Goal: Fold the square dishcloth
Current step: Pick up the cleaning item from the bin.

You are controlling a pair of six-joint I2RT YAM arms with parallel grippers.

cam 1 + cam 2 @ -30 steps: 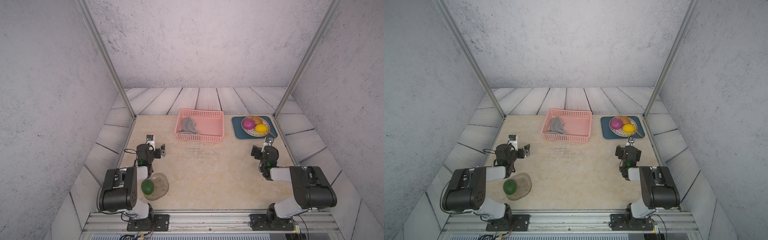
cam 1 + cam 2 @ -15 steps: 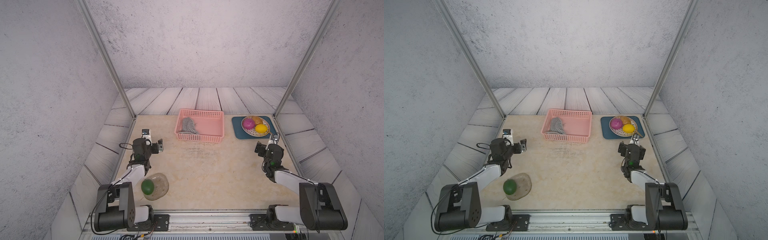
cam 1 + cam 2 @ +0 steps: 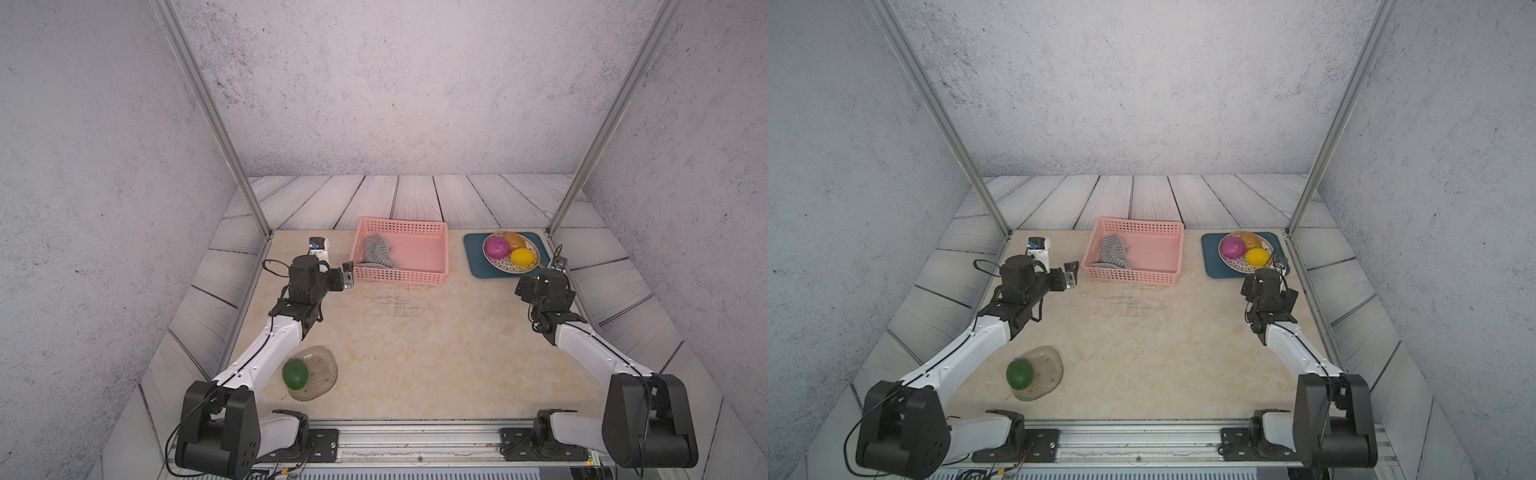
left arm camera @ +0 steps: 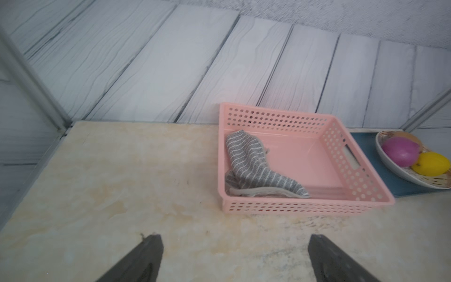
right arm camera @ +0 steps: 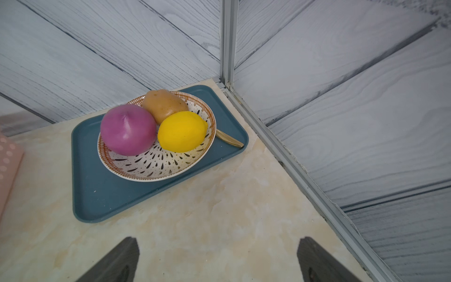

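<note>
The square dishcloth (image 3: 376, 252) (image 3: 1113, 251) (image 4: 253, 166), grey with thin white stripes, lies crumpled in the left part of the pink basket (image 3: 441, 253) (image 3: 1177, 249) (image 4: 366, 195) at the back of the table. My left gripper (image 3: 332, 262) (image 3: 1054, 259) (image 4: 235, 238) hovers just left of the basket's near left corner, open and empty, apart from the cloth. Over the right side of the table my right gripper (image 3: 540, 275) (image 3: 1264, 276) (image 5: 219, 240) is open and empty, just in front of the blue tray.
The blue tray (image 3: 476, 266) (image 5: 97, 195) at the back right carries a patterned plate (image 3: 496, 262) (image 5: 156, 168) with a purple onion, a potato, a lemon and a gold utensil. A glass bowl (image 3: 320, 374) with a green fruit (image 3: 295, 374) sits front left. Metal posts (image 3: 253, 216) (image 3: 559, 216) stand at the back corners.
Both arms have stretched away from their bases toward the back. The left gripper came up beside the basket, the right one up to the tray. Both stayed open.
</note>
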